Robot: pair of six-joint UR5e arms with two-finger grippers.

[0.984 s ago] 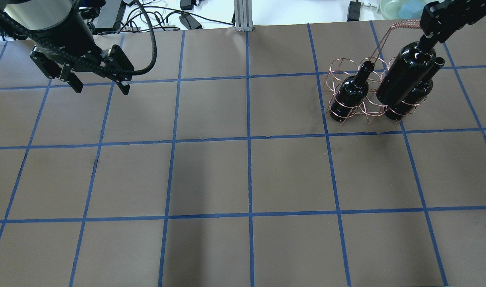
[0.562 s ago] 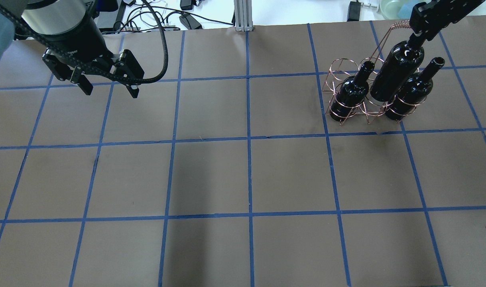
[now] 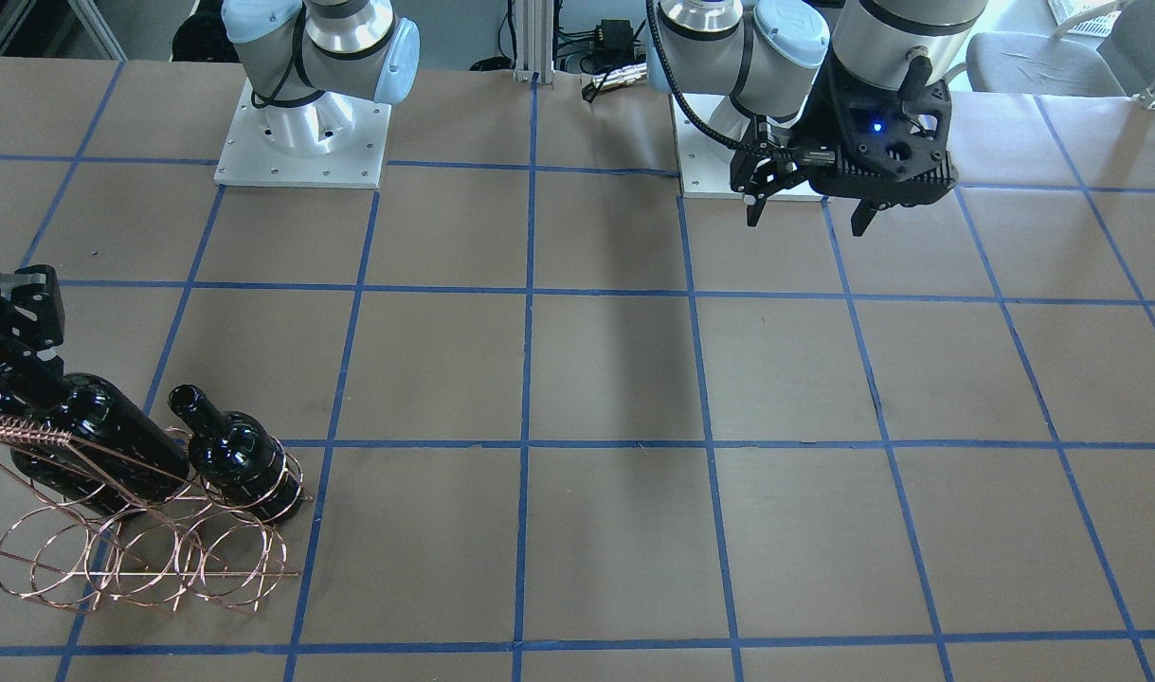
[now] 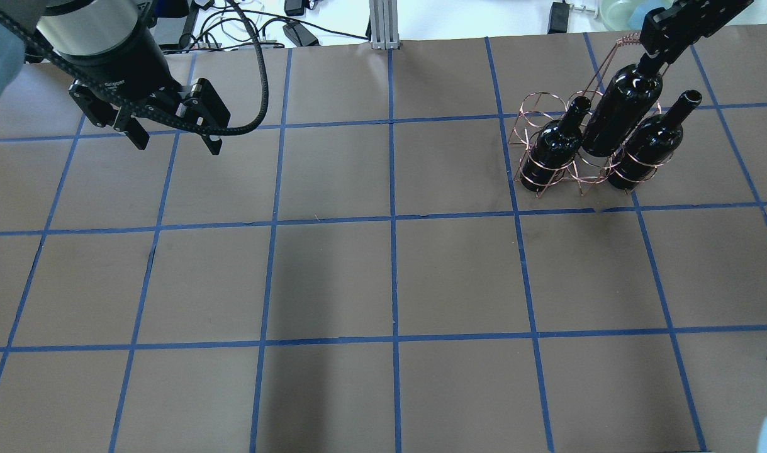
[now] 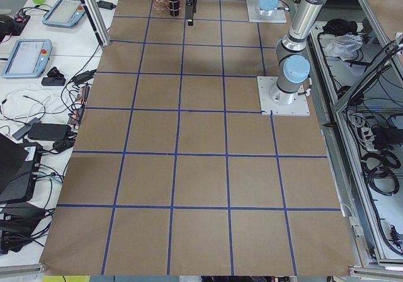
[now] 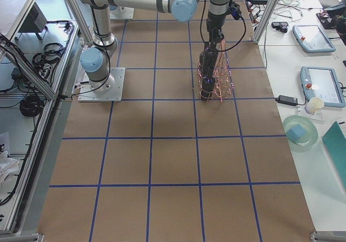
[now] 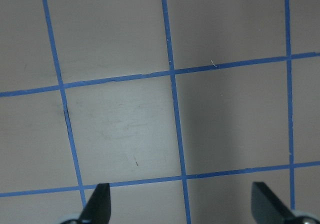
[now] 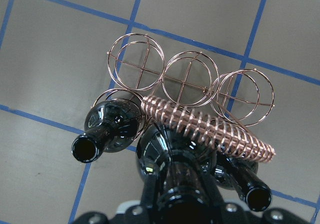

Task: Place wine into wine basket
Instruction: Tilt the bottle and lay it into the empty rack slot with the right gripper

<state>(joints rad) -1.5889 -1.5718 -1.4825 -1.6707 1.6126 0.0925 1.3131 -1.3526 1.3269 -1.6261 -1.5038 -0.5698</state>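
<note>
Left end effector [image 4: 177,145]: fingers spread, above the tabletop [image 4: 389,277]. Wine basket [image 8: 210,126]: holds a first bottle [image 4: 553,148] and a second bottle [image 4: 647,141]. Wine [image 4: 619,116]: tilted, base just above the ring between them, neck pinched by the right end effector [image 4: 652,58].

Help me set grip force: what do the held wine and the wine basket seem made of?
The wine: apparently glossy black glass, given the sharp mirror-like highlights on its shoulder. The wine basket: likely thin copper-coloured metal wire, bent into see-through rings, with a twisted handle.
</note>
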